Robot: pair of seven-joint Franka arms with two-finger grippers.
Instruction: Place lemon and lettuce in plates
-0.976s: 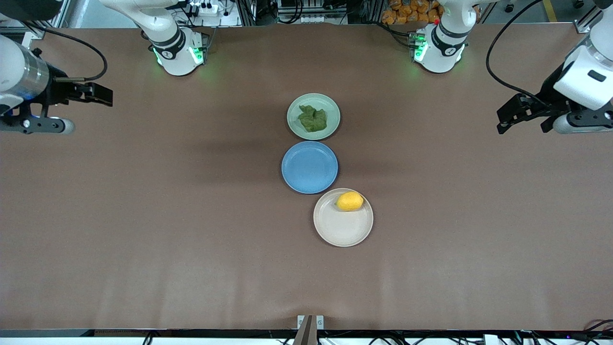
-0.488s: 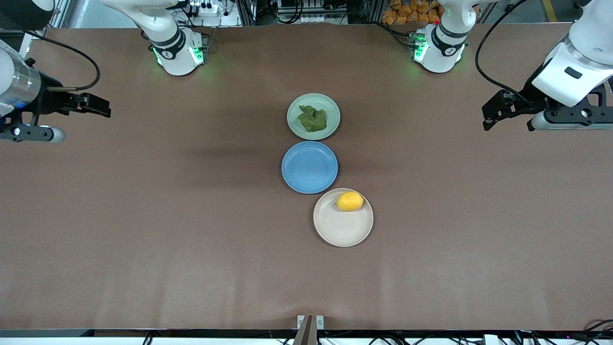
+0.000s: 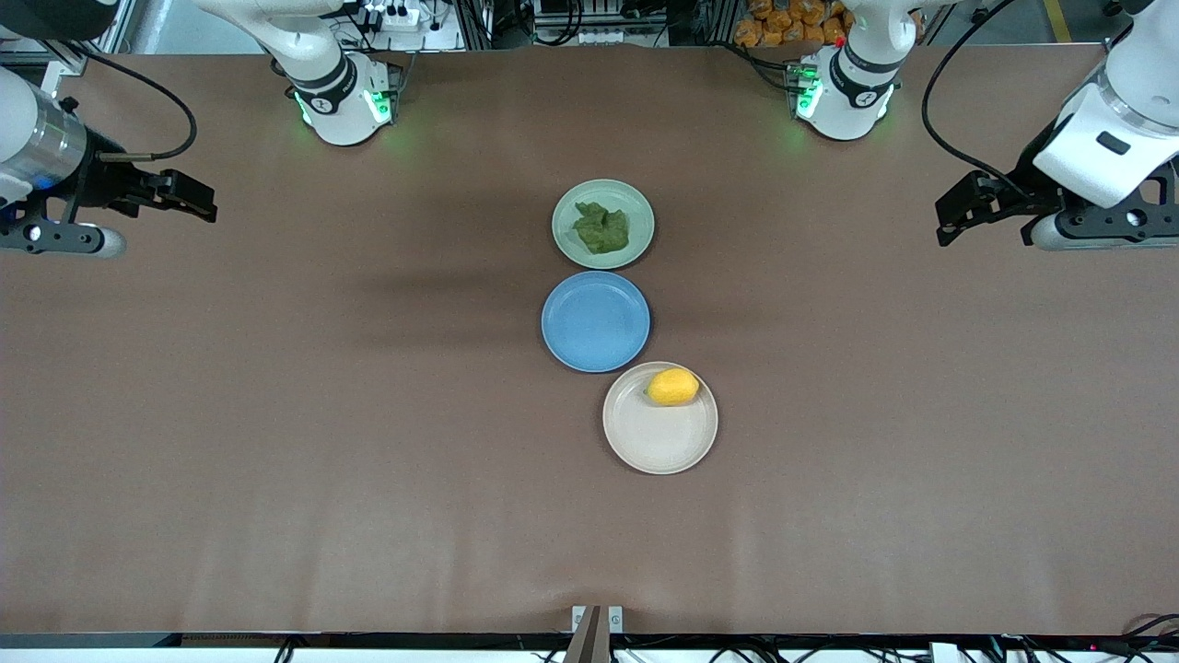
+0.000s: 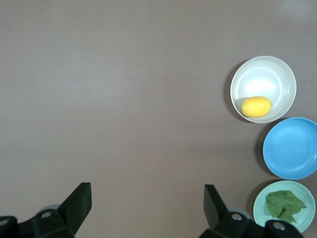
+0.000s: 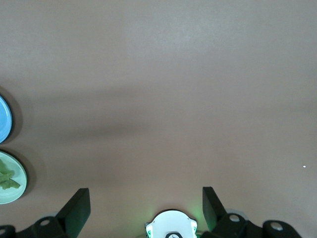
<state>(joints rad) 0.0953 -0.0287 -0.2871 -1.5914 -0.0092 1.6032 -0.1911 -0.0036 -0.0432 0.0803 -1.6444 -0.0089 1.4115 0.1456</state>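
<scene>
Lemon point(image 3: 672, 387) sat at 1 o'clock in beige plate point(image 3: 645, 442); lettuce point(image 3: 601, 228) in mint plate point(image 3: 571, 207). Left gripper point(image 3: 953, 216) and right gripper point(image 3: 198, 198) hung released, empty, over the table ends.

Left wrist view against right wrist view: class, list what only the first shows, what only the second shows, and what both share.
Only the left wrist view shows the lemon lying in the beige plate, and the open left claw. Only the right wrist view shows the right arm's base with its green light, and the open right claw. Both show the blue plate, the lettuce in the green plate, and the brown table.
</scene>
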